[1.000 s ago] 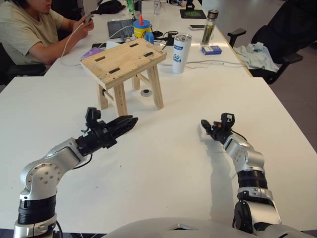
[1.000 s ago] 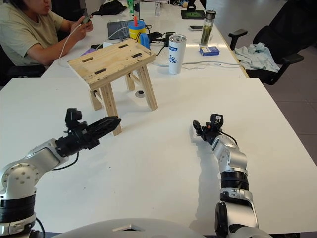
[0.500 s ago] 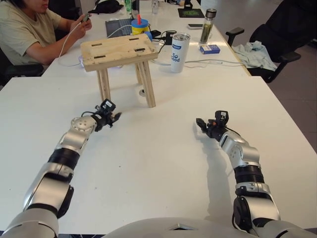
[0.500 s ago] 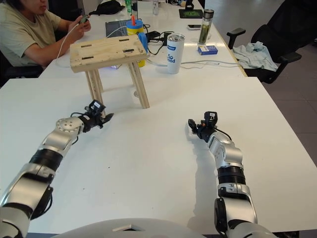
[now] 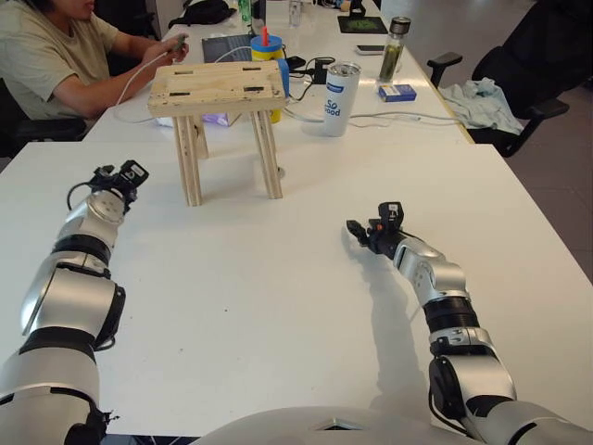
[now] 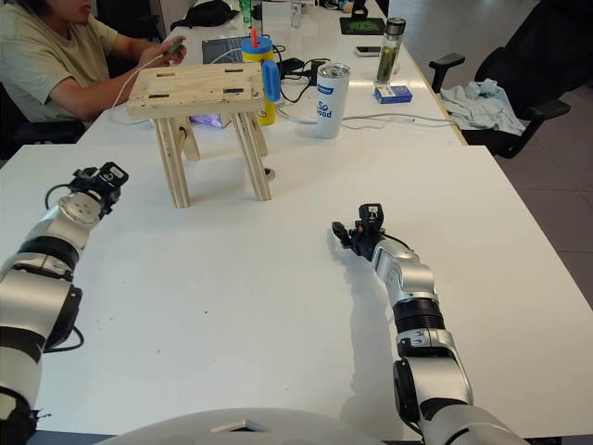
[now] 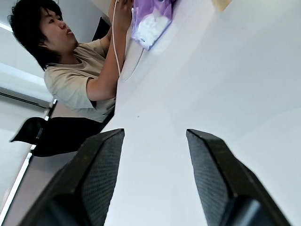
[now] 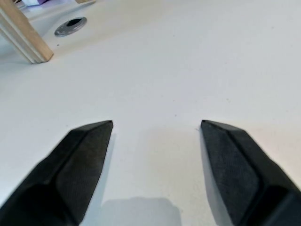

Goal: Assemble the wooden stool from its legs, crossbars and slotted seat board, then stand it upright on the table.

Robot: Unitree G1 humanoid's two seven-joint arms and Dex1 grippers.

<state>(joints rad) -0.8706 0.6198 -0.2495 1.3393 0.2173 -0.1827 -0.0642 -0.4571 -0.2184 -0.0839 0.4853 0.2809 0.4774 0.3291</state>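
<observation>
- On the far left part of the white worktop (image 5: 278, 306), the wooden stool (image 5: 225, 120) stands upright on its legs, touched by neither arm.
- Its slotted seat board (image 5: 219, 89) lies level on top, with dark slots visible in its upper face.
- The two near legs (image 5: 189, 159) rest squarely on the worktop and splay slightly outward toward the foot.
- The left end effector (image 7: 155, 133) is raised above the worktop to the left of the stool, apart from it. Its two dark fingers (image 7: 101, 174) are spread, with bare worktop between them and nothing gripped.
- The right end effector (image 8: 157, 124) hovers near the worktop's middle, to the right of the stool and nearer the robot, well apart from it. It is likewise released, its fingers (image 8: 77, 160) parted over empty surface.
- In the right wrist view, the foot of one stool leg (image 8: 24, 38) appears ahead of the fingers, with a round cable grommet (image 8: 70, 26) set into the worktop just beside it.
- A white tumbler (image 5: 340, 86) stands to the right of the stool, beyond it.
- A yellow container (image 5: 267, 51) with a blue part stands just behind the seat board.
- A slim bottle (image 5: 394, 37) and a small blue box (image 5: 397, 93) sit farther off on the right.
- A purple packet (image 7: 150, 14) lies on the worktop behind the stool.
</observation>
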